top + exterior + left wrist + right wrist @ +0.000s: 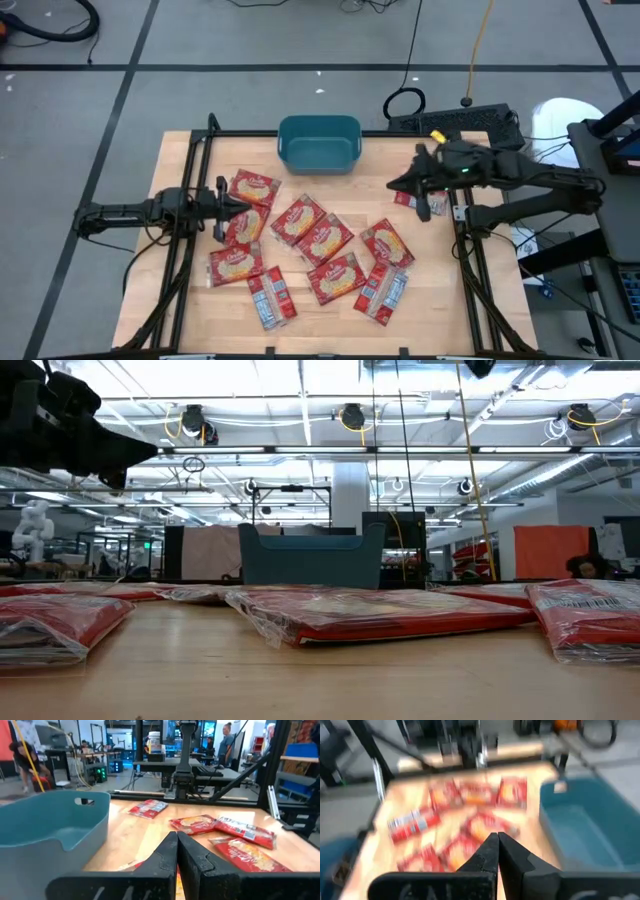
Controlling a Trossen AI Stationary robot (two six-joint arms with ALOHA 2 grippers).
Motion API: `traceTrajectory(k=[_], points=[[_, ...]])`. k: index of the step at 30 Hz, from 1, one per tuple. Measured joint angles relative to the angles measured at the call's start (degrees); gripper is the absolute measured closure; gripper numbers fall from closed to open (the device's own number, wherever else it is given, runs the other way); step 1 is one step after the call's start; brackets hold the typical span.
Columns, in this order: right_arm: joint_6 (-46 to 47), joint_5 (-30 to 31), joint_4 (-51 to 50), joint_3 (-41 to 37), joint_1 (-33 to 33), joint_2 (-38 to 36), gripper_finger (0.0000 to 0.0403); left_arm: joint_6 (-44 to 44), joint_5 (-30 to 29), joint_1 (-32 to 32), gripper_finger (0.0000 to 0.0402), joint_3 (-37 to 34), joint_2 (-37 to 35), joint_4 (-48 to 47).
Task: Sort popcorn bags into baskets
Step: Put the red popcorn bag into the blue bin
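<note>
Both hands are seen fully closed, with nothing gripped. The left hand (pixel 243 203) is held over the popcorn bags (pixel 313 240) scattered across the bench (pixel 180 160) — the right hand (pixel 393 185) at the far right. The teal basket (pixel 319 142) is placed at the rear edge.

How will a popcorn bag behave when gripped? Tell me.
Probably floppy: the popcorn bag lies flat with loose, crinkled wrap. Likely slippery, since its film looks glossy. Likely light for its size, and unlikely to roll, being thin.
</note>
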Motion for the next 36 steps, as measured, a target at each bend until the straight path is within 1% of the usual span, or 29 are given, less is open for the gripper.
traceTrajectory(k=[5,8,12,14,17,24,27,30,33,36], points=[[2.7,0.0,0.5,-4.1,0.0,1.0,0.0403,-5.8,0.7,0.0,0.0392,0.0,1.7,-0.2],[4.8,0.0,0.6,-6.9,0.3,1.0,0.0403,-7.7,0.6,0.0,0.0392,0.0,2.9,0.1],[6.7,0.1,0.7,-10.0,0.9,0.7,0.0403,-8.0,-2.1,0.0,0.0392,0.2,4.7,3.3],[7.0,0.0,1.5,-11.4,1.4,0.7,0.0403,-7.6,-3.6,0.0,0.0392,2.4,6.0,3.1],[7.2,0.0,3.6,-13.6,2.4,0.8,0.0403,-6.5,-4.5,0.0,0.0392,7.5,9.4,1.0],[8.9,0.4,11.3,-20.5,4.3,0.7,0.0397,-5.2,-5.8,0.0,0.0392,25.4,21.8,-9.5],[10.9,1.9,14.0,-23.7,5.8,0.7,0.0379,-4.5,-5.8,0.0,0.0392,33.2,27.7,-14.1],[12.2,3.2,14.8,-26.3,7.9,0.7,0.0357,-4.2,-5.8,-0.8,0.0392,39.8,33.6,-16.7],[13.6,3.2,14.9,-28.3,9.9,0.7,0.0335,-2.2,-5.9,-2.8,0.0392,44.4,39.3,-16.7],[14.2,3.4,14.7,-30.2,12.1,0.7,0.0315,0.3,-6.2,-5.0,0.0392,46.7,44.5,-16.5]])
